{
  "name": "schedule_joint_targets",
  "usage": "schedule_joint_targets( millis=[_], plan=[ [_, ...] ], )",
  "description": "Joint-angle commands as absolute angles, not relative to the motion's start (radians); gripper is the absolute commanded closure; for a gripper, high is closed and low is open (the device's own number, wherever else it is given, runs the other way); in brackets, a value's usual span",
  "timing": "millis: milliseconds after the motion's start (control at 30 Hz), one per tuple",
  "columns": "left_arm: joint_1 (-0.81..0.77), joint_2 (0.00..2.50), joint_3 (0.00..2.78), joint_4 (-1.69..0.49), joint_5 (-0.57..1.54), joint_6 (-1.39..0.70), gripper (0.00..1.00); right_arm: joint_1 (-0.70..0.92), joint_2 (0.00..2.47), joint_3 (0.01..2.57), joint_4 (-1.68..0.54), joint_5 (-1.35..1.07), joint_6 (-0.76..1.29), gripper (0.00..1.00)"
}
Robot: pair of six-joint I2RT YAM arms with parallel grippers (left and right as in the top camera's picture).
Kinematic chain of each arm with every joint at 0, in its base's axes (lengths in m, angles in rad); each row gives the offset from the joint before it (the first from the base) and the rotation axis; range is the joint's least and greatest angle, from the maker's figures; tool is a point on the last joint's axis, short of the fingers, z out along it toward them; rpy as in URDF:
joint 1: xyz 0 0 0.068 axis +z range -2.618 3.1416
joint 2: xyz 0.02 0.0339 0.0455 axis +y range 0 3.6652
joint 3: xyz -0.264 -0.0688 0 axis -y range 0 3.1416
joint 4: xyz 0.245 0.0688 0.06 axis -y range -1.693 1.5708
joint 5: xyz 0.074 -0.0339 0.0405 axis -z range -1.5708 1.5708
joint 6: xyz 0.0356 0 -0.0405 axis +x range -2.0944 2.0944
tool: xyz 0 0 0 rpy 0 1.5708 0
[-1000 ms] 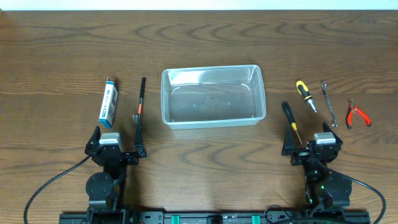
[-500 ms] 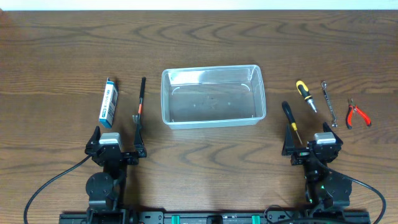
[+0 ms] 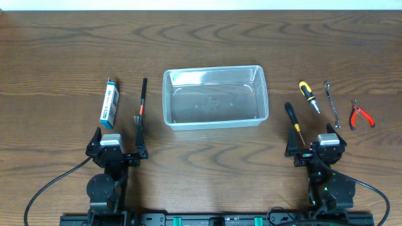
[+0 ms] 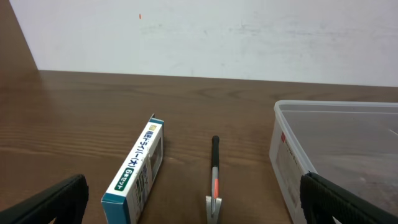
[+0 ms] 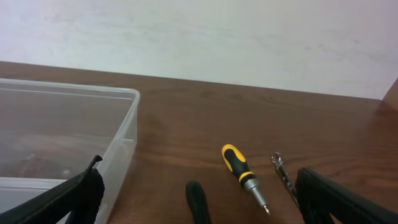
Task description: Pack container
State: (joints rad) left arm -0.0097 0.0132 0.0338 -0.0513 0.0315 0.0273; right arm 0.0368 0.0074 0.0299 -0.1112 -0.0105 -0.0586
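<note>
The container [image 3: 215, 97] stood at the middle of the bench [image 3: 207, 37], long side running left to right, its rim up and level. The left pincer [image 3: 119, 145] sat at the near left edge with its fingers spread wide and nothing between them. The right pincer [image 3: 314, 145] sat at the near right edge, likewise spread wide and gripping nothing. Left of the container lay a blue-and-white box [image 3: 110, 102] on its side, pointing near to far. A slim black tool [image 3: 142, 103] with a red band lay between the box and the container, apart from both. Right of the container, a black-handled screwdriver [image 3: 293, 119] lay nearest to it, its tip reaching towards the right pincer's left finger. Further right came a yellow-and-black screwdriver [image 3: 308, 95], then a small wrench [image 3: 331, 103], then red-handled pliers [image 3: 360, 115], each apart from the next. All six items rested on the bench outside the container. In the left wrist view the container's left wall showed at the right side. In the right wrist view its right wall showed at the left side.
</note>
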Motion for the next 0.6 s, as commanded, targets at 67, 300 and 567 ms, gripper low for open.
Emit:
schedule_joint_targets(
  millis=[67,300,567],
  plan=[
    [-0.013,0.010,0.004,-0.067,0.038,0.037,0.02,0.032,0.007,0.024,-0.112,-0.004,-0.049,0.01],
    [-0.013,0.010,0.004,-0.067,0.038,0.037,0.02,0.032,0.007,0.024,-0.112,-0.004,-0.049,0.01],
    [-0.013,0.010,0.004,-0.067,0.038,0.037,0.02,0.032,0.007,0.024,-0.112,-0.004,-0.049,0.01]
  ],
)
